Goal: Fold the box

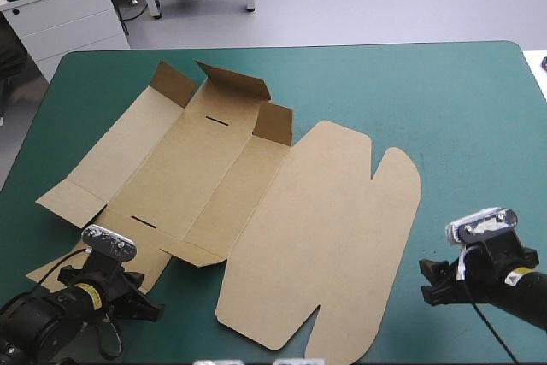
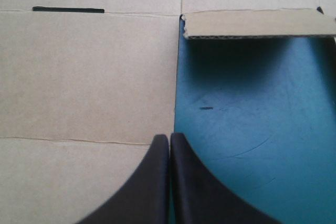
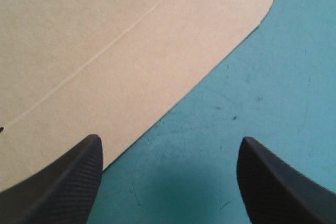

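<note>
The box (image 1: 256,203) is lying opened out on the teal-green cover (image 1: 461,100), toward the table's left and middle. It is mostly flat; only the three flaps (image 1: 232,81) at its far end and a small one at its near end are standing up on their creases. The left gripper (image 2: 169,138) is being held with its black fingers pressed together into one point, just at the near edge of a side panel (image 2: 84,77), where board and cover are meeting. No board is being seen between them. The right gripper (image 3: 170,145) is being held wide apart over bare cover, just beside the rounded edge of the lid (image 3: 131,40), and nothing is being gripped.

Probably the raising of a side wall is being prepared. For this, the pointed tip is best being slid low and flat under the panel's edge, so that the board is being lifted and not pushed away. The turning is to be made along the pressed crease (image 2: 79,141). Meanwhile the lid is better being pinned by the right gripper, because a loose sheet is likely being dragged as a whole over the smooth cover.
</note>
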Robot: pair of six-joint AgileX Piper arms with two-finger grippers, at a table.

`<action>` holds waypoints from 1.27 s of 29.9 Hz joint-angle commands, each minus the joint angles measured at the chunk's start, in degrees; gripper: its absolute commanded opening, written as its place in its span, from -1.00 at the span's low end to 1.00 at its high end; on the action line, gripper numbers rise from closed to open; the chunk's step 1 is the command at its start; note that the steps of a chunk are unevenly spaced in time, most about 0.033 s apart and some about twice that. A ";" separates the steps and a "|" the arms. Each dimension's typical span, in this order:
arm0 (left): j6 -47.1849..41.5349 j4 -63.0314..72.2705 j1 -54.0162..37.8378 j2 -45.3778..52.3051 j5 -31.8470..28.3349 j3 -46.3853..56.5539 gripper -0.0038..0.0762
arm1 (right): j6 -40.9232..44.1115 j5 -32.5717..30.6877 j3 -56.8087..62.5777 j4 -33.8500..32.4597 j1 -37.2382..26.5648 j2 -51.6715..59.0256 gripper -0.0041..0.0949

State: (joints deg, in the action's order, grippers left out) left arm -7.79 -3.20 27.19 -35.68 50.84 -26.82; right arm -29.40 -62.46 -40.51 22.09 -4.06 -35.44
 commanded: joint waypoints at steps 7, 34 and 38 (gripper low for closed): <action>-0.56 -0.43 0.26 -0.18 -2.26 -1.93 -0.93 | -9.83 2.22 -17.60 12.31 0.00 -19.30 0.41; -0.56 -2.58 0.26 -0.18 -2.26 -1.93 -0.93 | -16.54 1.89 -73.40 12.05 21.20 -76.32 0.41; -0.56 -2.58 0.26 -0.18 -2.26 -1.93 -0.93 | -16.93 1.89 -78.74 10.71 23.15 -82.10 0.41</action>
State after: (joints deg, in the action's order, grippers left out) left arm -7.79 -5.32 27.19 -35.68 50.79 -26.82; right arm -45.53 -62.12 -114.71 32.04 18.21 -118.21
